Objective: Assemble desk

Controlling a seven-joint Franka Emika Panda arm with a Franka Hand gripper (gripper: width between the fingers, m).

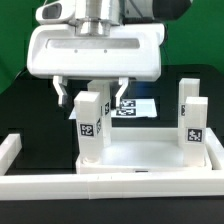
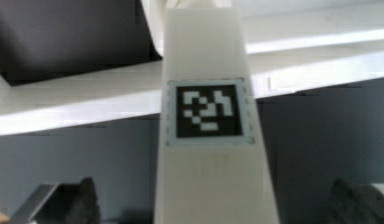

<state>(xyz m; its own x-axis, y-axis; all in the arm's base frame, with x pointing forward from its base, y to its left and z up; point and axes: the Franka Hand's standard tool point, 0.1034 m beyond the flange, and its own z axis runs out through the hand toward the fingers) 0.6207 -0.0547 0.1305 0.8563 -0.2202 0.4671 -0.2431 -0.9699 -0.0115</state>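
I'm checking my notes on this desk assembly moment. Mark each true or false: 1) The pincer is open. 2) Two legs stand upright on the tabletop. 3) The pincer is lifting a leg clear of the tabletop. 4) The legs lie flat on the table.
1) True: the pincer is open, its fingers either side of the near leg.
2) True: a second leg also stands on the tabletop.
3) False: the near leg rests on the tabletop.
4) False: both stand upright.

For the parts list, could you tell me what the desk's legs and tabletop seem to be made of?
Legs: apparently white plastic, matte, smooth square faces; each carries a printed black-and-white tag, probably a paper sticker. Tabletop: seemingly the same white plastic, with even colour and a moulded-looking raised rim.
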